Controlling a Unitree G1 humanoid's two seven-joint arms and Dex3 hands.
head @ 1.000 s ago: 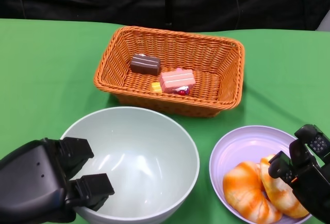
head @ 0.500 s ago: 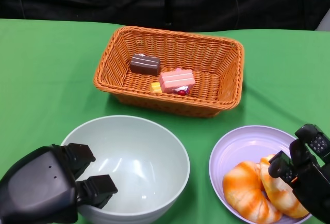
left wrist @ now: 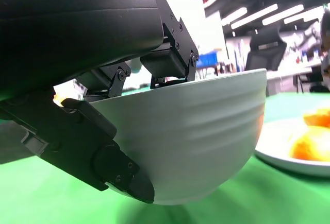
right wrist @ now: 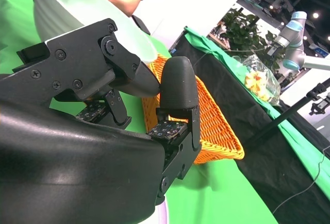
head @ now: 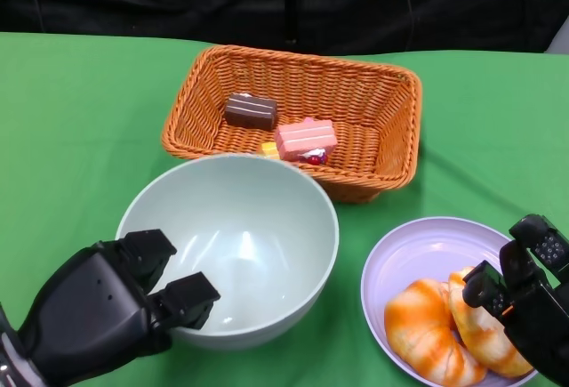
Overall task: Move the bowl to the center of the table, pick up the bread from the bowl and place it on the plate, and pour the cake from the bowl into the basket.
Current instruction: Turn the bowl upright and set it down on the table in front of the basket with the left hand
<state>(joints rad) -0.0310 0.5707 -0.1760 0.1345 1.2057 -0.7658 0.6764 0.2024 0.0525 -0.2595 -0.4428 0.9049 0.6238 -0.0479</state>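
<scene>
Head view tells me we're nearly done: my left hand (head: 111,311) grips the empty bowl (head: 233,246) beside the basket (head: 391,120) holding the cakes (head: 305,138), croissants (head: 436,332) sit on the plate (head: 418,249), right hand (head: 524,294) loosely curled, empty.

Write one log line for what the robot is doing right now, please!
left hand: grips rim of bowl | bowl: empty | cakes: in basket | bread: on plate | right hand: by plate

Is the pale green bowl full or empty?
Empty: the pale green bowl shows only bare inner wall; the left robot hand grips its rim.
</scene>
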